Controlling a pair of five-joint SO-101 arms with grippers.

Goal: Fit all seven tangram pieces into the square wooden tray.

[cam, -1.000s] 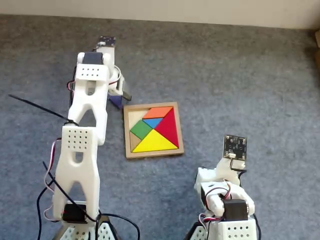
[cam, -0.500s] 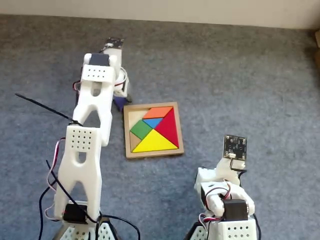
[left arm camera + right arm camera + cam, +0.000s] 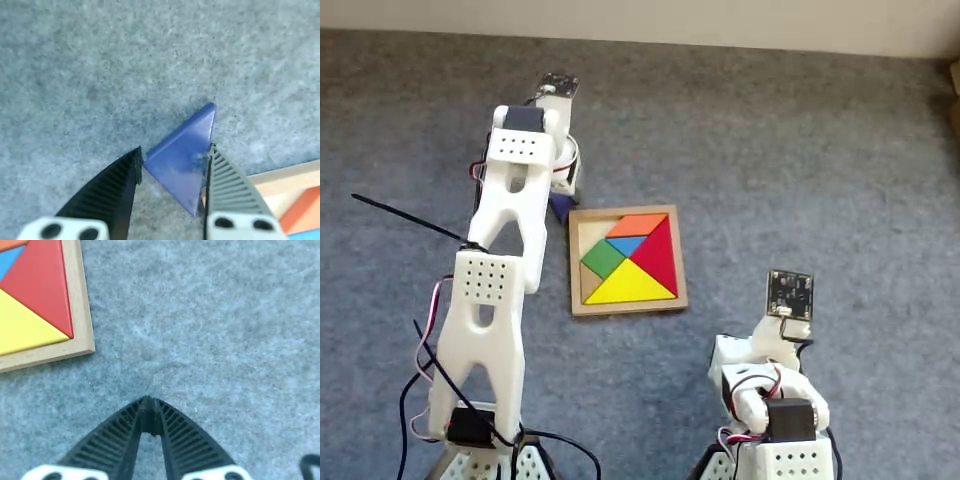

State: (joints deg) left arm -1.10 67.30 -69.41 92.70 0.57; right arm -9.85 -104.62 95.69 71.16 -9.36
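Observation:
The square wooden tray (image 3: 626,211) lies mid-table and holds orange, light blue, green, red, yellow and brownish pieces; its far-left corner shows bare wood. A dark blue triangle (image 3: 184,156) lies on the carpet just off that corner of the tray (image 3: 280,179), and peeks out beside the left arm (image 3: 561,207). My left gripper (image 3: 174,151) has one finger on each side of the triangle, both touching it. My right gripper (image 3: 150,412) is shut on nothing, low over bare carpet near the tray's corner (image 3: 84,342).
Grey carpet covers the table. The right arm (image 3: 772,400) is folded back at the near right. The left arm (image 3: 500,260) stretches along the tray's left side. A black cable (image 3: 405,218) trails off to its left.
The left arm has swung slightly right toward the tray, and the blue triangle has shifted with it. The right arm has not moved.

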